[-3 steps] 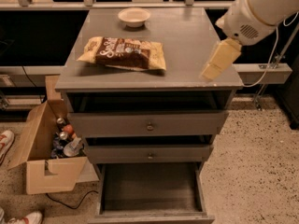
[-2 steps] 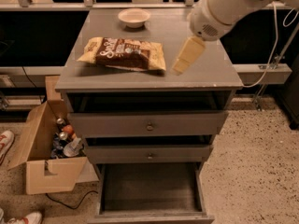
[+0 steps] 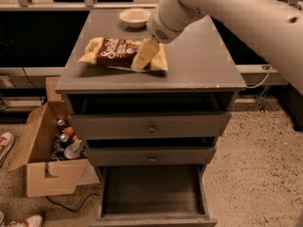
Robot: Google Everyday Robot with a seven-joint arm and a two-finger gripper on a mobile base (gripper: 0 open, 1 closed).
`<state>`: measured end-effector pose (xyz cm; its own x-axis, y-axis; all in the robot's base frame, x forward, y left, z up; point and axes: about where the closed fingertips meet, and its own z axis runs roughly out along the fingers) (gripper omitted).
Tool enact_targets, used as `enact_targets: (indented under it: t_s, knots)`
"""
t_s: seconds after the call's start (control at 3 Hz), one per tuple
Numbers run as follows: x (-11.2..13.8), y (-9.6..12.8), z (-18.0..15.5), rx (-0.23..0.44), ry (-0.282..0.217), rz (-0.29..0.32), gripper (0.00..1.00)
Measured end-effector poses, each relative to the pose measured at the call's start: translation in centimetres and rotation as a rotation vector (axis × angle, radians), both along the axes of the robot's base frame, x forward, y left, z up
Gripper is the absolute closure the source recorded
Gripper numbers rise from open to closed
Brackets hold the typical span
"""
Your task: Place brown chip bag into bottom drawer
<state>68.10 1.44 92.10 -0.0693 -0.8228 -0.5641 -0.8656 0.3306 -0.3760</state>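
The brown chip bag (image 3: 113, 52) lies flat on the left half of the grey cabinet top (image 3: 199, 65), dark brown in the middle with tan-yellow ends. My gripper (image 3: 143, 56) hangs from the white arm that comes in from the upper right. It is right over the bag's right end, pointing down and to the left. The bottom drawer (image 3: 152, 193) is pulled open at the foot of the cabinet and its dark floor is bare.
A white bowl (image 3: 135, 16) stands at the back of the cabinet top. Two shallower knobbed drawers (image 3: 151, 126) sit above the open one. An open cardboard box (image 3: 45, 160) with cans and bottles stands on the floor to the left. Shoes lie at the far left.
My arm has swung left across the cabinet top, from near the right edge to above the bag's right end. The bag and the drawers have not moved.
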Motion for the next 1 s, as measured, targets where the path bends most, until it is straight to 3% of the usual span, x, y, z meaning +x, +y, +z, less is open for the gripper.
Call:
enact_targets:
  t_s: [0.67, 1.0]
  knots:
    - [4.1, 4.4, -4.3, 0.082, 0.072, -0.002, 0.00]
    - [5.5, 5.5, -6.4, 0.114, 0.106, -0.002, 0.17]
